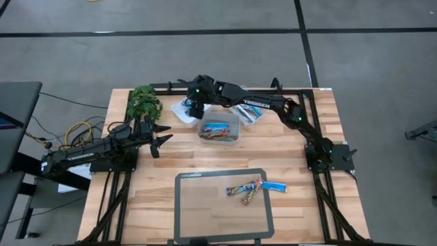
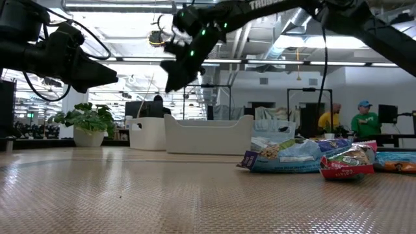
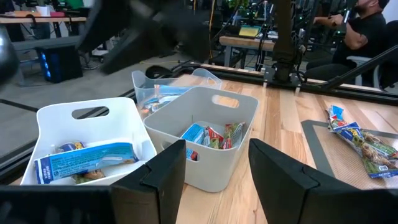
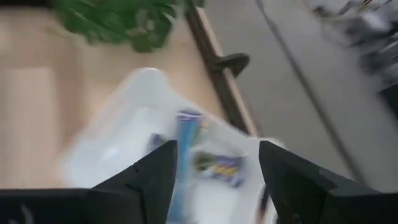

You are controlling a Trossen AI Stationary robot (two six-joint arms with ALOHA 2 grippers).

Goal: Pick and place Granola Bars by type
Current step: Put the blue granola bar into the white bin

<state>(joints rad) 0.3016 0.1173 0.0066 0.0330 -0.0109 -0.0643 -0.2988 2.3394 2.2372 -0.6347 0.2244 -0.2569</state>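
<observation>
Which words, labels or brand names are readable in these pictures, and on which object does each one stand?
"TROSSEN": white letters on the right arm; only "TROSS" shows in the low view.
White lettering on the left arm: too small to read.
Small mark on the mat's top edge: too small to read.
Print on the granola bars and on the bars on the mat: blurred, not readable.

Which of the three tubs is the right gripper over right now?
The far-left tub, beside the plant. The right gripper hangs open over it; the middle tub and right tub stand clear.
</observation>
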